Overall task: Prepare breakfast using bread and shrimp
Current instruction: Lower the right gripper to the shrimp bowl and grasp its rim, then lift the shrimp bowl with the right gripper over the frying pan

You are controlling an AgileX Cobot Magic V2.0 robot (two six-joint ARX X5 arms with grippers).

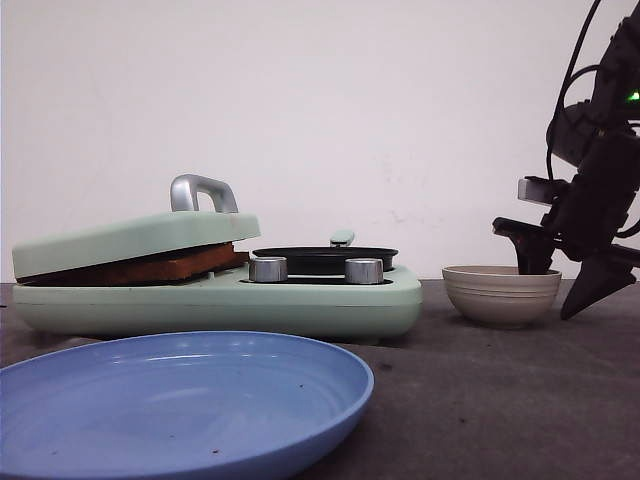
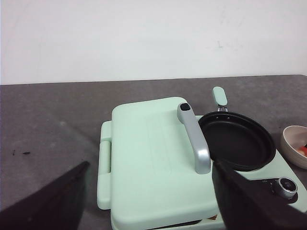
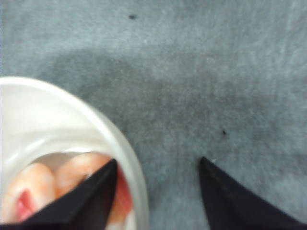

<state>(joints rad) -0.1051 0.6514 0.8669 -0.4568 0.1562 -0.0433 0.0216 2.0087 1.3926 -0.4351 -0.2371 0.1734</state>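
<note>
A brown crust edge of the bread [image 1: 150, 268] shows under the closed lid [image 1: 140, 238] of the mint-green breakfast maker [image 1: 300, 300]. Pink shrimp [image 3: 45, 184] lie in a beige bowl [image 1: 500, 300], whose rim [image 3: 117, 136] shows close up in the right wrist view. My right gripper [image 3: 158, 159] is open and straddles that rim, one finger inside over the shrimp and the other outside above the table; the front view shows the right gripper [image 1: 548, 292] at the bowl's right side. My left gripper [image 2: 153, 201] hangs open well away from the lid [image 2: 153, 158] and its grey handle [image 2: 194, 139], holding nothing.
A black frying pan [image 1: 325, 258] sits on the maker's right half, with two silver knobs [image 1: 268, 269] in front. A large blue plate [image 1: 180, 405] lies at the table's near edge. Dark grey tabletop [image 3: 201, 72] stretches around the bowl.
</note>
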